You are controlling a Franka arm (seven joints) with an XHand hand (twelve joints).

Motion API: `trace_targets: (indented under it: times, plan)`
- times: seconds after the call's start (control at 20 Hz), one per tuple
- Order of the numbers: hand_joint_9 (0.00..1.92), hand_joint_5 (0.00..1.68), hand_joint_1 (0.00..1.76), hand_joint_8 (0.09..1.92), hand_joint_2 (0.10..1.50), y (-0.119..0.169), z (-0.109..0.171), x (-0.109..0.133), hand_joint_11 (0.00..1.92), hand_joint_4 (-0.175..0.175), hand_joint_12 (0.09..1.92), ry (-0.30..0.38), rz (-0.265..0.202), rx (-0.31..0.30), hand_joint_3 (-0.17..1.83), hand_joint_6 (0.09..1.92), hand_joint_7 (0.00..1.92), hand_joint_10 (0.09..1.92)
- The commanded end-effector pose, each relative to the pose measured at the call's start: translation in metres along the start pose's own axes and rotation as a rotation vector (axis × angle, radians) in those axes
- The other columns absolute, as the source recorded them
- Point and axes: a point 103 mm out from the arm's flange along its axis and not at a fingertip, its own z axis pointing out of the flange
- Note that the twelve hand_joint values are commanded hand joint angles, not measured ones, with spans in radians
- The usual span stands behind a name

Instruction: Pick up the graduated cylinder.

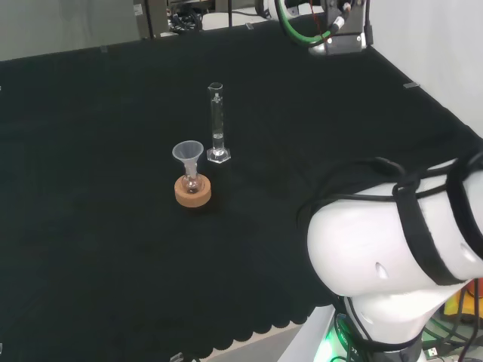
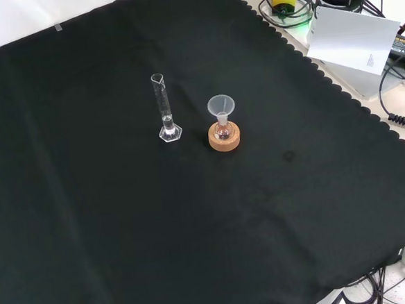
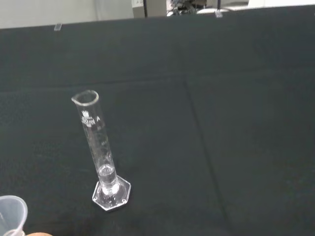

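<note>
Mid-cloth, tall clear glass graduated cylinder (image 1: 217, 124) upright: light, fragile, slippery, tippy; grasp mid-tube. Hand state: cannot tell.

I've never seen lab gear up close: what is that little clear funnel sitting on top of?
The funnel sits in the neck of a small round flask, which rests on a cork ring on the black cloth. The funnel's stem inside the neck, and the flask's underside within the ring, are hidden.

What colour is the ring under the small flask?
Light brown cork; the cork ring shows best in the front view.
</note>
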Motion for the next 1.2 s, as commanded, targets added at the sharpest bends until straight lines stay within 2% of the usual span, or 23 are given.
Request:
trace_targets:
  times: [0.05,0.3,0.6,0.85,1.2]
  plan:
    - [0.44,0.35,0.22,0.64,1.30,0.066,0.080,-0.029,0.17,-0.040,1.39,0.102,-0.031,0.026,0.01,0.09,0.20,0.63]
    - [0.45,0.37,0.30,0.66,1.27,0.097,0.115,-0.029,0.19,-0.043,1.39,0.144,-0.055,0.049,0.00,0.09,0.21,0.65]
    - [0.45,0.38,0.42,0.68,1.22,0.124,0.148,-0.019,0.18,-0.044,1.39,0.220,-0.132,0.045,-0.03,0.09,0.21,0.67]
    - [0.45,0.39,0.52,0.69,1.18,0.133,0.171,-0.015,0.19,-0.045,1.39,0.280,-0.159,0.068,-0.05,0.09,0.21,0.67]
    - [0.48,0.40,0.61,0.70,1.14,0.132,0.199,-0.008,0.22,-0.044,1.39,0.319,-0.187,0.079,-0.07,0.09,0.23,0.68]
